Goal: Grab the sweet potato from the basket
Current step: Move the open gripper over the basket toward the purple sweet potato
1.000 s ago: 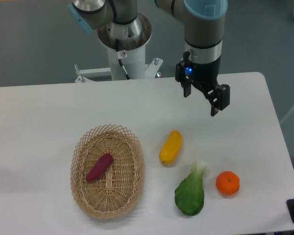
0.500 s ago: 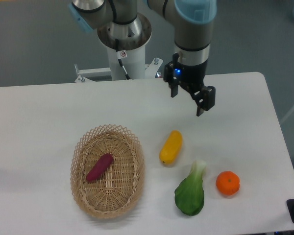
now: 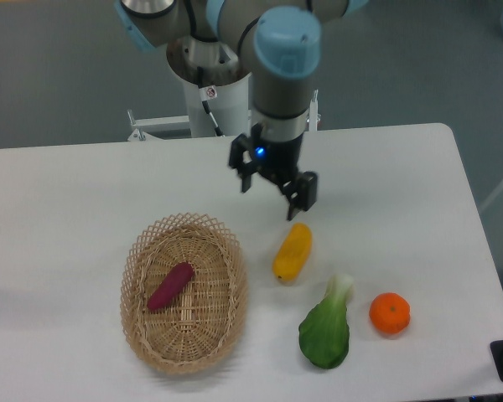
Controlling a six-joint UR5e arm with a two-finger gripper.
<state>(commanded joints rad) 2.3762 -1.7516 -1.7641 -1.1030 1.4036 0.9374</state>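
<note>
Hand [image 3: 273,189] has shifted left from worktop's right side toward basket [image 3: 184,293], fingers spread, empty; sweet potato [image 3: 170,286] unmoved inside.

The arm hangs upright, its tool [image 3: 270,186] spread, fingers pointing down.
</note>
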